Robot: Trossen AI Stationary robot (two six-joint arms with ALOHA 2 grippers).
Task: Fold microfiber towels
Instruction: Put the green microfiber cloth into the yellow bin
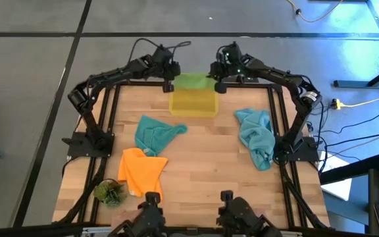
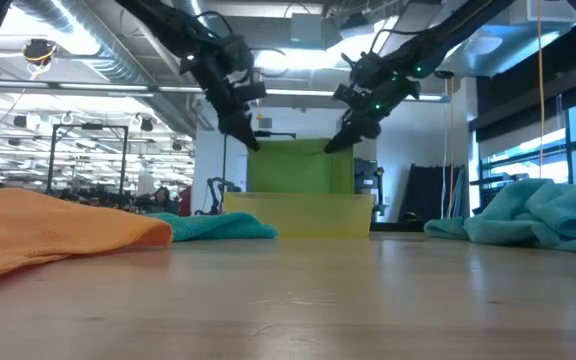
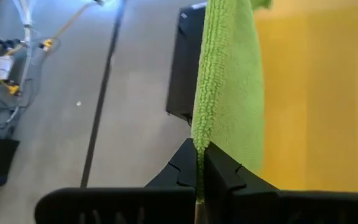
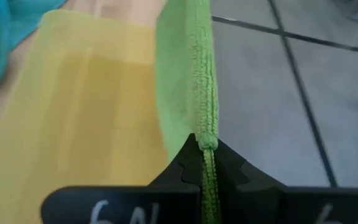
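A green microfiber towel [image 1: 193, 81] hangs spread between my two grippers above the far side of the yellow bin [image 1: 193, 102]. My left gripper [image 1: 168, 84] is shut on its left upper corner and my right gripper [image 1: 220, 84] on its right upper corner. In the low view the towel's [image 2: 301, 165] lower edge is hidden behind the bin's wall [image 2: 298, 215]. A teal towel [image 1: 155, 133] and an orange towel [image 1: 141, 171] lie crumpled on the table's left half. Another teal towel [image 1: 255, 135] lies on the right. My left gripper pinches the green towel's upper edge at its left corner [image 3: 199, 146] between its two shut fingers, slanting down from above. The cloth runs away from the fingers in a flat sheet and hangs below; one layer or several, I cannot tell. My right gripper pinches the towel's upper edge at its right corner [image 4: 206, 144] between its two shut fingers, slanting down from above. The hemmed edge runs straight out from the fingertips, and the sheet hangs beside it over the bin.
A small green plant tuft [image 1: 109, 192] stands at the table's near left corner. The black frame rails [image 1: 110, 112] run along both sides of the wooden top. Bare wood lies in the middle between the towels.
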